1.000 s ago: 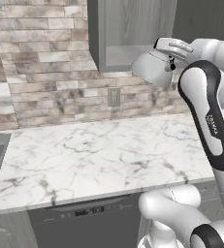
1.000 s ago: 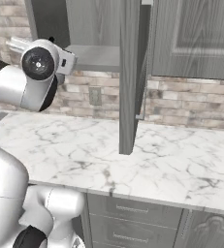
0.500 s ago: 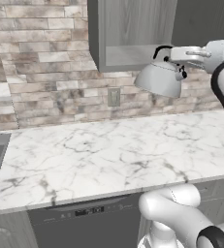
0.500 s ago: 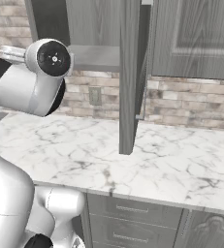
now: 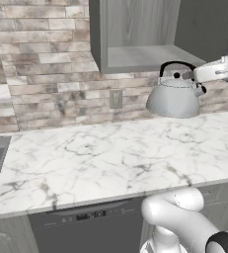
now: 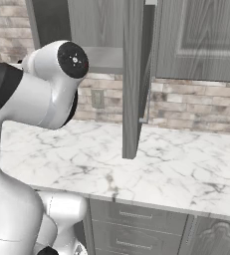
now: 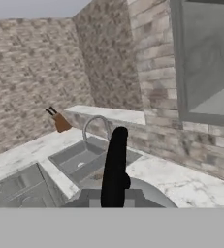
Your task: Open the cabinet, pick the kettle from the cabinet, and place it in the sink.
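Squat silver-grey metal kettle [image 5: 174, 96] w/ black arched handle is being held above white marble counter [image 5: 110, 153], tool [image 5: 190, 75] clamped on handle, below open grey wood-grain cabinet [image 5: 135, 34]. Carry step is being done; next, it's to be taken leftward to grey recessed sink [image 7: 87, 157] & lowered in.

The kettle [image 5: 173, 97], a squat silver dome with a thin black arched handle and black knob, is hanging upright in the air just below and in front of the open cabinet [image 5: 135, 34], whose grey shelf is showing. The sink [image 7: 87, 157], a grey basin with a curved faucet, is sitting well off to the side.
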Controlling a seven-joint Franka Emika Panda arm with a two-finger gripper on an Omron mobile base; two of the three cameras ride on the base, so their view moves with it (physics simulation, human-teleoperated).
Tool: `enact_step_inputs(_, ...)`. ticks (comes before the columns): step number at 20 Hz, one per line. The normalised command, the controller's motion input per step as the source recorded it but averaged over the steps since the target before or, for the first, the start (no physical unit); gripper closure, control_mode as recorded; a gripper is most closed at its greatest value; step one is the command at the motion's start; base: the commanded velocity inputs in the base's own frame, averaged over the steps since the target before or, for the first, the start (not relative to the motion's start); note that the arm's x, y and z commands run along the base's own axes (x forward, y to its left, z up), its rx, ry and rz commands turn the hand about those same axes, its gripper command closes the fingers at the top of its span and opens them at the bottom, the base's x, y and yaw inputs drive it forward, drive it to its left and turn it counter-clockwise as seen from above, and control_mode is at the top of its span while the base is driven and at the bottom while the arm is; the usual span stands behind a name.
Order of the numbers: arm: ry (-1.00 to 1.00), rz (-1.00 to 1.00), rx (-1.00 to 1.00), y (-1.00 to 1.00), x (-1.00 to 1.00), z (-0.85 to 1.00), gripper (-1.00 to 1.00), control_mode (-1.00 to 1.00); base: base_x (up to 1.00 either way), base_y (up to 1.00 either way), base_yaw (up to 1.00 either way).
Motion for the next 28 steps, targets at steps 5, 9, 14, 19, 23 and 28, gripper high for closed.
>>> enact_step_inputs(5,-0.02,0.23,-0.07,0.29,-0.22,-0.27,1.00,-1.00,0.00,0.00,0.00)
enact_step_inputs(9,-0.01,0.19,0.00,0.29,0.10,-0.23,1.00,-1.00,0.00,0.00,0.00)
enact_step_inputs(14,0.00,0.17,0.00,0.27,0.24,-0.27,1.00,-1.00,0.00,0.00,0.00)
enact_step_inputs(19,-0.01,0.15,0.00,0.26,0.16,-0.34,1.00,-1.00,0.00,0.00,0.00)
enact_step_inputs(23,-0.07,0.07,0.00,0.25,0.12,-0.29,1.00,-1.00,0.00,0.00,0.00)
enact_step_inputs(28,-0.07,0.00,0.00,0.25,0.16,-0.25,1.00,-1.00,0.00,0.00,0.00)
